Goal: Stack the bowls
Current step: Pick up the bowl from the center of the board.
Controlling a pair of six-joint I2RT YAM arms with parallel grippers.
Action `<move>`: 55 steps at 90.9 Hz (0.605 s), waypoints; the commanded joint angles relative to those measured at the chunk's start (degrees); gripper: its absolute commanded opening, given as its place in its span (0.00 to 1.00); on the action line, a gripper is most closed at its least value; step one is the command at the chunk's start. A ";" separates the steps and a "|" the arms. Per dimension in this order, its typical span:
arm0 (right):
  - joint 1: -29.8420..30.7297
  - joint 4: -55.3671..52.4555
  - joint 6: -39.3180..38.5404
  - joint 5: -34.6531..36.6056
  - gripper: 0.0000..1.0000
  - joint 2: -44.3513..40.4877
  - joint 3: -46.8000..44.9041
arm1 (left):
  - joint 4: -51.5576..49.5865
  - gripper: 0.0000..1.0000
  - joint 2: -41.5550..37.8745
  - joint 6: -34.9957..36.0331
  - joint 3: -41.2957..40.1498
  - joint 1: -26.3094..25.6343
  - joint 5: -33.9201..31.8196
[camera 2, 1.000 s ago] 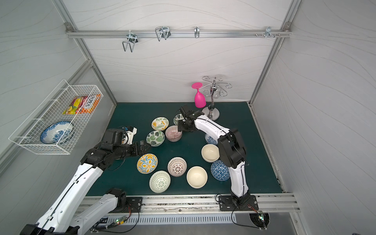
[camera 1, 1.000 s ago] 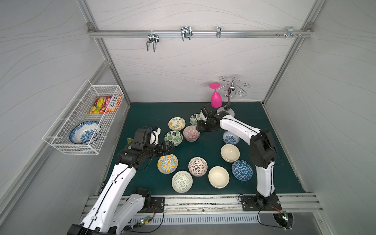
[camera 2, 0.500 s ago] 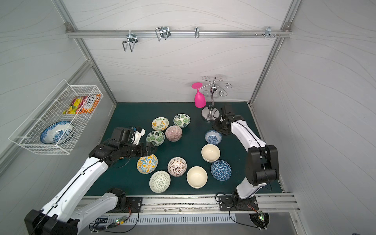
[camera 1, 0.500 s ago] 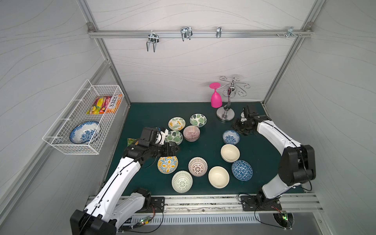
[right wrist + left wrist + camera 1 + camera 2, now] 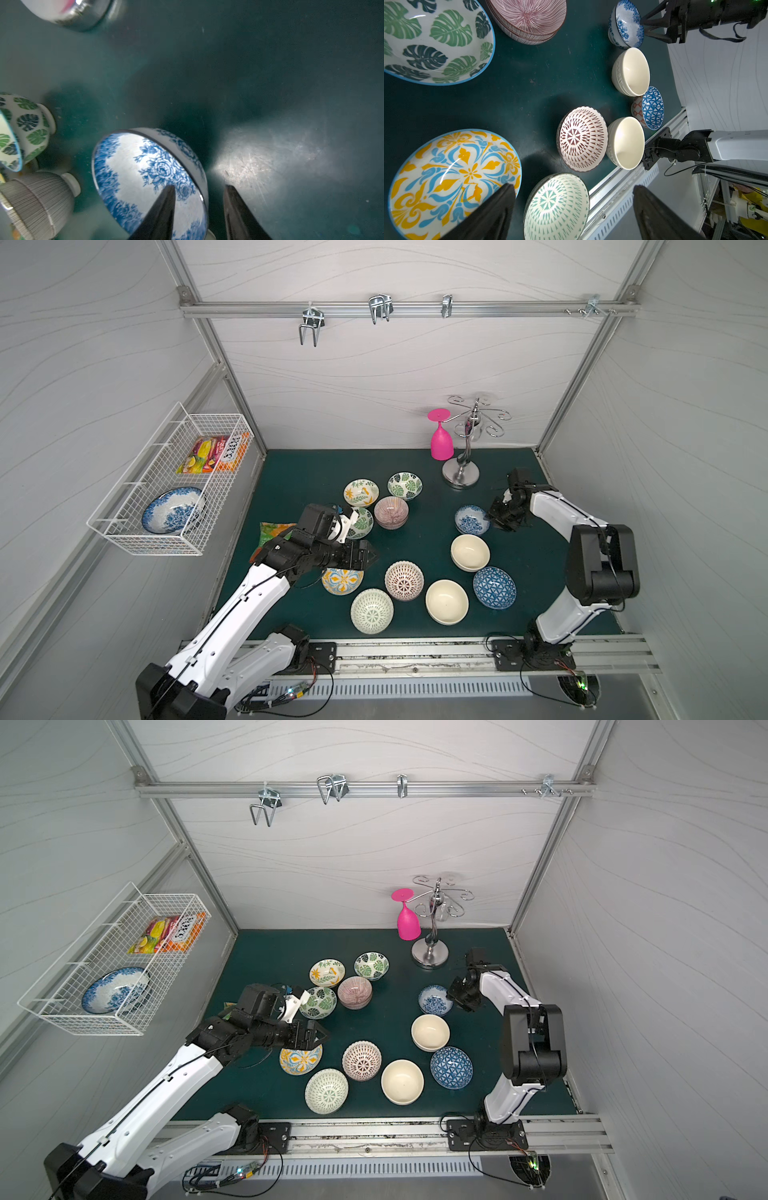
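**Right gripper**: the jaws are part way apart, astride the right-hand wall of the blue rose bowl. One finger is inside and one outside, and I see no contact yet. The bowl stands on the mat at far right, apart from its neighbours.

**Left gripper**: the jaws are wide apart and empty, hovering over the yellow-and-blue floral bowl at near left.

**Hazards, in my judgement:**
- A pinch on one wall of a glazed bowl gives little hold. Closing off-square or lifting fast could tilt it, or let it slip and chip.
- The glass stand, with a pink glass hung upside down, is near the right arm on its far side. A wide swing could knock it.
- The left wrist sits close over a green-leaf bowl. A careless descent could shove it into the pink-striped bowls.

**Containers:**
- Every bowl on the mat is empty.
- The pink-striped bowls are nested, one in the other.
- The wire basket on the left wall holds a larger blue-and-white bowl and a colourful packet.
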 commanded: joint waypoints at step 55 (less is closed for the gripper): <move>5.57 -0.01 1.22 1.64 0.00 2.57 3.52 | 1.27 1.00 -5.66 -0.23 -0.06 -0.16 -5.81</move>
